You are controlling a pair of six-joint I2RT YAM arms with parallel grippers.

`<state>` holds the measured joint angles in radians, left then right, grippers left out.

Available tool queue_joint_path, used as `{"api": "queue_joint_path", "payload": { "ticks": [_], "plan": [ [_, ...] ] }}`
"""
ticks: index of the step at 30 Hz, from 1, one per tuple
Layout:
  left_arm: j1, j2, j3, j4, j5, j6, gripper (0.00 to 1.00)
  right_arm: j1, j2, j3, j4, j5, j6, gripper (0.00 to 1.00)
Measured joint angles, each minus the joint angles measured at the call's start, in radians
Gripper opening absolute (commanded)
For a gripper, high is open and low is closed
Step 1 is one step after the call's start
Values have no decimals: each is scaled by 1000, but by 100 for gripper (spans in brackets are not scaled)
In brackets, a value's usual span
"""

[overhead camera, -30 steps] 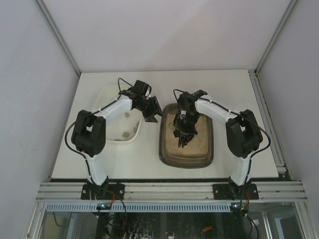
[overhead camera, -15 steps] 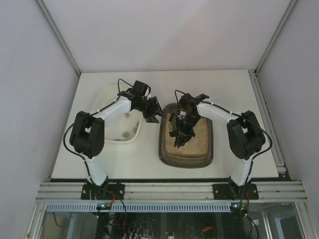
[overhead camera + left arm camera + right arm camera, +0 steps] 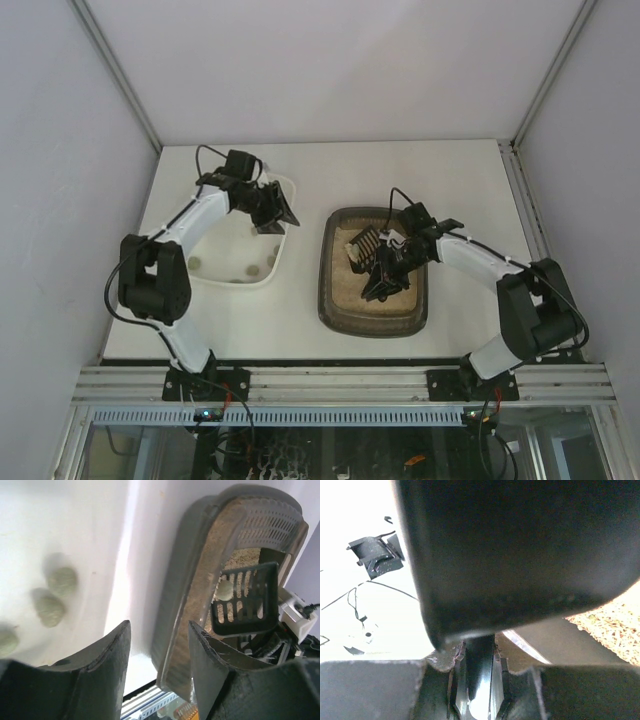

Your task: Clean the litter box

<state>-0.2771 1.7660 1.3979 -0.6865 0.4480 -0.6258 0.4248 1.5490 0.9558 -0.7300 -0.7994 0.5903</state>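
litter box (image 3: 373,270) at worktop (image 3: 450,170) centre, 3 o'clock of white tray (image 3: 230,245) | right pincer (image 3: 393,262) clamps slotted scoop (image 3: 245,597) carrying one clump (image 3: 226,590), at box's 12 o'clock end | left pincer (image 3: 159,630) wide, empty, over tray's edge | advice: hold scoop level toward 9 o'clock, tip over tray

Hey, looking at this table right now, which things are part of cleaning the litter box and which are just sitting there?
Part of the job: litter box; slotted scoop in the right tool, one clump on it; white tray holding clumps.
Just there: left tool, open and empty, above the white tray's rim; the table itself.
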Motion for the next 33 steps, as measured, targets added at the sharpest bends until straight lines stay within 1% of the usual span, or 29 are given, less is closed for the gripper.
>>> {"api": "queue_joint_path", "payload": {
  "ticks": [3,5,7,8,12,15,18,21,24,27,29,33],
  "plan": [
    [47,-23,14,-52,-11,51,54,-1,-46,-35,39,-20,3,0],
    [72,-44,23,-86,-32,93,52,-2,-74,-53,59,-30,5,0],
    [92,-76,24,-116,-54,149,50,-4,-102,-70,73,-39,5,0],
    [102,-98,24,-133,-61,195,51,-4,-121,-84,83,-42,6,0],
    [121,-200,19,-166,-102,338,51,-6,-195,-134,110,-56,13,0],
    [130,-296,15,-181,-139,428,48,-6,-270,-190,151,-64,26,0],
    [135,-348,14,-216,-162,520,45,-6,-347,-264,224,-69,57,0],
    [135,-367,-29,-251,-181,610,44,-6,-449,-393,382,-63,116,0],
    [135,-391,-137,-275,-223,660,47,-11,-581,-563,626,-48,216,0],
    [135,-428,-233,-294,-280,682,46,3,-684,-679,855,-12,291,0],
    [135,-459,-279,-297,-314,693,43,23,-721,-722,940,19,309,0],
    [135,-521,-350,-270,-369,699,43,53,-750,-767,1055,48,323,0]
  ]
}}
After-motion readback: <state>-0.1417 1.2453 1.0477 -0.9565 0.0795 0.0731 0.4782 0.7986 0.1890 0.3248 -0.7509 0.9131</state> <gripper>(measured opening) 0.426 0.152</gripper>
